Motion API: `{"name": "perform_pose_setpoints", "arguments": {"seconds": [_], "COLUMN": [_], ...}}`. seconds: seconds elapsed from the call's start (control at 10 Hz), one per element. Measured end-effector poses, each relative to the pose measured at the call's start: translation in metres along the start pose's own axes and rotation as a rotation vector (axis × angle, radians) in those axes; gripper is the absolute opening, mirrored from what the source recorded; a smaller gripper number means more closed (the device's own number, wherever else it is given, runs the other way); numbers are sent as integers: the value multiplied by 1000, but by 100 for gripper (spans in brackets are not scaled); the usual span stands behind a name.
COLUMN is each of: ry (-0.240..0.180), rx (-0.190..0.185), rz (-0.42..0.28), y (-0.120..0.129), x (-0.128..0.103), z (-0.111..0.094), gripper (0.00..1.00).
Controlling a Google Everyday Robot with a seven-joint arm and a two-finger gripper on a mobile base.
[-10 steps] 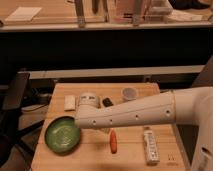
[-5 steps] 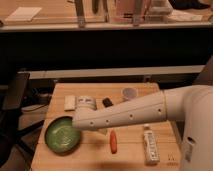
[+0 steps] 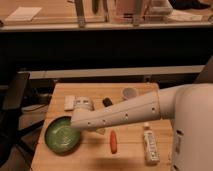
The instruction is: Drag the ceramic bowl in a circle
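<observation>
The ceramic bowl (image 3: 61, 135), green and round, sits upright on the wooden counter (image 3: 90, 156) by its front left corner, as the camera sees it. The robot's white arm (image 3: 125, 114) reaches in from the right edge and crosses the middle of the counter low over the surface. The tool (image 3: 76, 126) at its end lies at the bowl's right rim, over or against it. The arm's own bulk hides it, so I cannot tell how far open it is, but it does not have hold of the rim.

Along the far edge, from the left, lie a flat white packet (image 3: 69, 102), a small dark object (image 3: 107, 102) and a grey round cup (image 3: 130, 93). Near the front edge, an orange stick-shaped item (image 3: 114, 141) lies right of the bowl and apart from it. A white bottle (image 3: 150, 145) lies on its side toward the front right corner.
</observation>
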Motion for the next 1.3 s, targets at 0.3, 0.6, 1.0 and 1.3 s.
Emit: {"name": "perform_pose_setpoints", "arguments": {"seconds": [0.3, 0.6, 1.0, 1.3], "ry": [-7, -14, -20, -24], "rx": [-4, 1, 2, 6], "rz": [-34, -71, -99, -121], "y": [-4, -11, -15, -20], "x": [-2, -5, -5, -9], "z": [8, 16, 25, 29], "gripper": [80, 80, 80, 80]}}
